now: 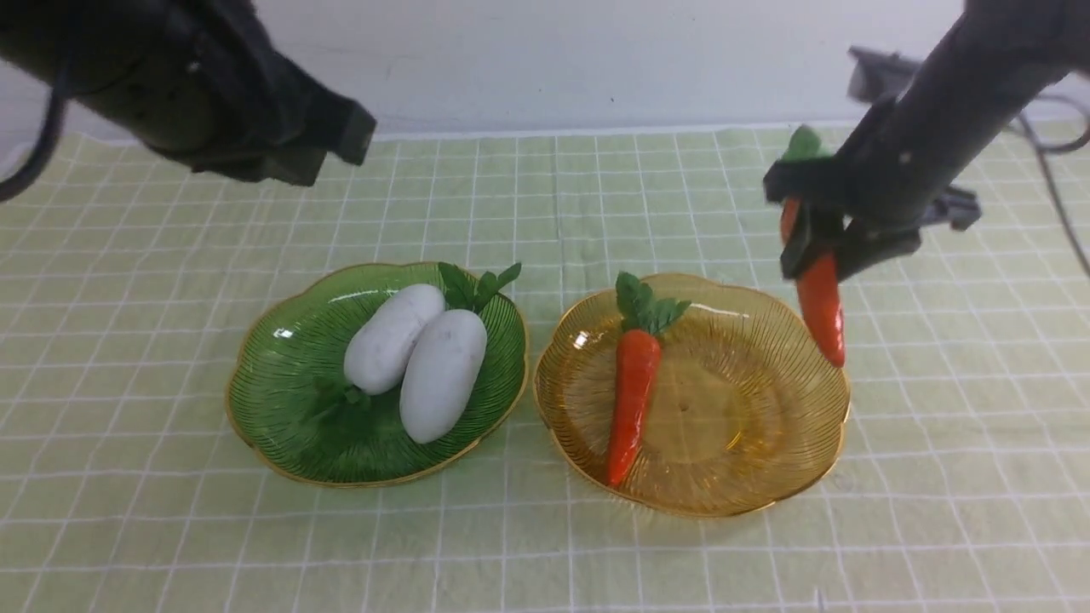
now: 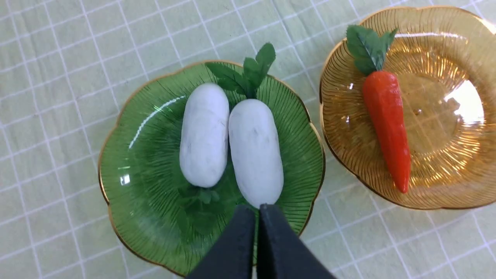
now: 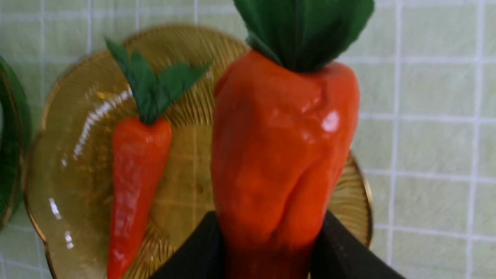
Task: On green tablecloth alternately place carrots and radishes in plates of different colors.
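Note:
Two white radishes (image 1: 387, 337) (image 1: 443, 375) lie side by side in the green plate (image 1: 281, 400), also shown in the left wrist view (image 2: 204, 133) (image 2: 255, 151). One carrot (image 1: 632, 396) lies in the amber plate (image 1: 766, 443). My right gripper (image 1: 817, 243) is shut on a second carrot (image 1: 822, 311), held tip down above the amber plate's right rim; it fills the right wrist view (image 3: 279, 155). My left gripper (image 2: 257, 211) is shut and empty, raised high over the green plate; its arm (image 1: 213, 94) shows at the upper left.
The green tablecloth (image 1: 545, 553) with its white grid covers the table. A pale wall runs behind the table's far edge. A dark cable (image 1: 1056, 196) hangs at the right arm.

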